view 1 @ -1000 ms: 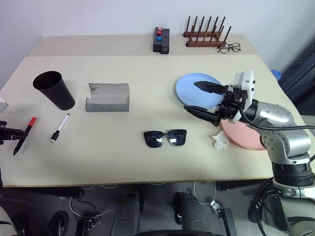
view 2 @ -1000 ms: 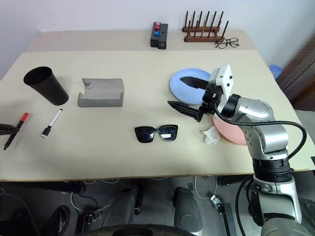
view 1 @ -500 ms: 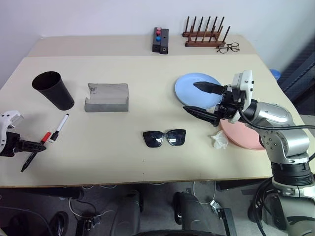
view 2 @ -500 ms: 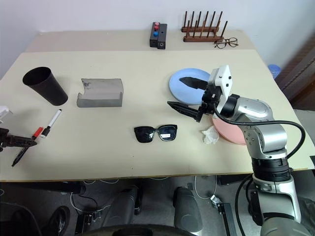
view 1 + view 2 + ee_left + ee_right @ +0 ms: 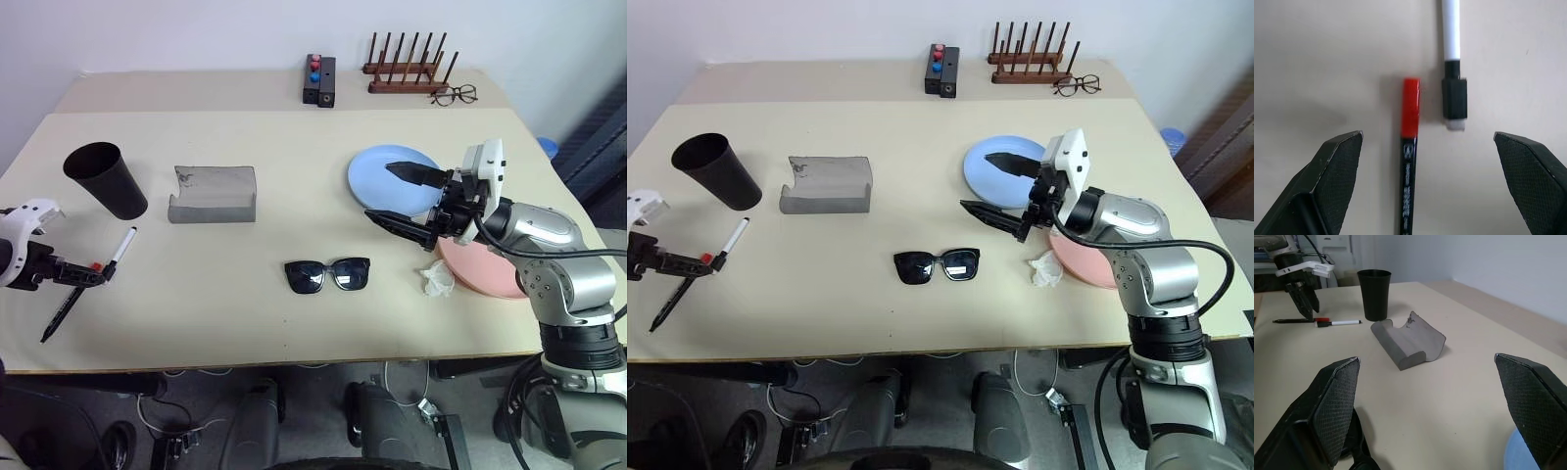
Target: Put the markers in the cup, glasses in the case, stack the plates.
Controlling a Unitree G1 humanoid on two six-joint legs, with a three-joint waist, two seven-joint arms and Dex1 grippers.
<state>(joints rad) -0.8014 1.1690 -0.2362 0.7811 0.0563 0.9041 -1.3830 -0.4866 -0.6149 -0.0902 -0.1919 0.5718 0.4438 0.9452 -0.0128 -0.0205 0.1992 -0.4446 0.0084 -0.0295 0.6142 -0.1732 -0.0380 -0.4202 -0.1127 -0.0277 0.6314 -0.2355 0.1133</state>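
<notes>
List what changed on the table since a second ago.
The left claw let go of the red-capped marker and now stands open over it. That marker shifted inward and lies on the table, its cap beside the white marker's black cap. The right claw kept open above the blue plate; cup, case, sunglasses and pink plate stayed.

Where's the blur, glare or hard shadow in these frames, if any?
Left wrist view: the red-capped marker and white marker are sharp, with soft shadows on their left sides; the near jaws look soft. Right wrist view: the grey case and black cup are crisp, the big foreground jaws sharp too. Head views: even light, faint shadows, no glare on the table.
</notes>
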